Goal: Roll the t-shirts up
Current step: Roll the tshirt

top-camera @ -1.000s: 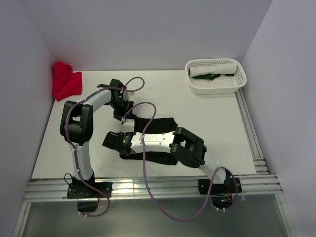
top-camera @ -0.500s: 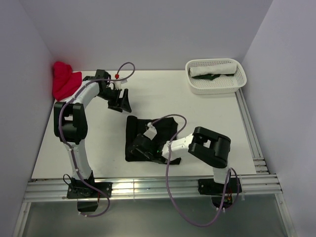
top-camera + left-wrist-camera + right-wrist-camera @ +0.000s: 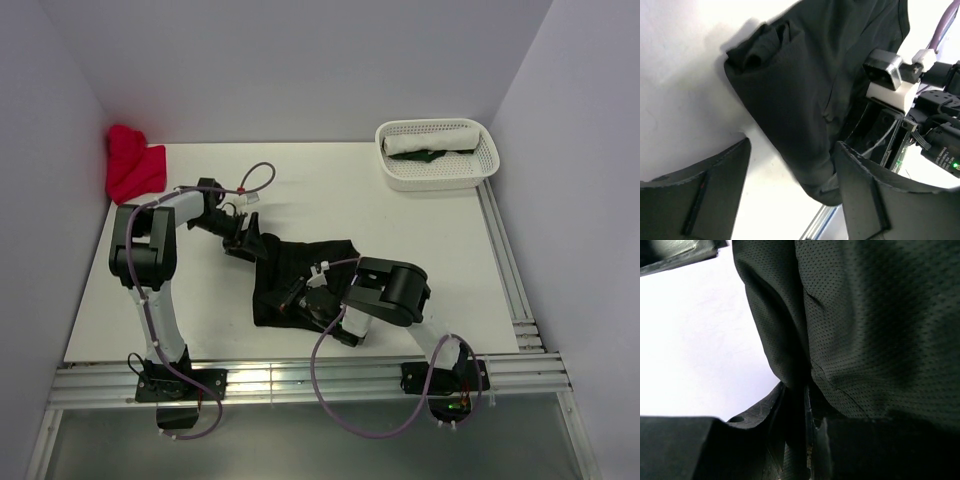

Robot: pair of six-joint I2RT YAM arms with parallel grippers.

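Note:
A black t-shirt (image 3: pixel 305 270) lies folded and bunched on the white table, left of centre. In the left wrist view it (image 3: pixel 800 90) fills the upper middle, with a rumpled corner at top left. My left gripper (image 3: pixel 246 240) is open at the shirt's far left corner. Its two fingers (image 3: pixel 705 200) stand wide apart, and the shirt's edge lies between them beside the right one. My right gripper (image 3: pixel 300 300) lies low on the shirt's near part. It is shut on a fold of the black mesh cloth (image 3: pixel 865 330), pinched between its jaws (image 3: pixel 807 405).
A red t-shirt (image 3: pixel 133 165) lies crumpled in the far left corner. A white lattice basket (image 3: pixel 437 172) at the far right holds a rolled white cloth and a dark one. Aluminium rails run along the table's near and right edges.
My left gripper has stayed near the black shirt's far left corner. My right arm has folded in closer over the shirt, still gripping it.

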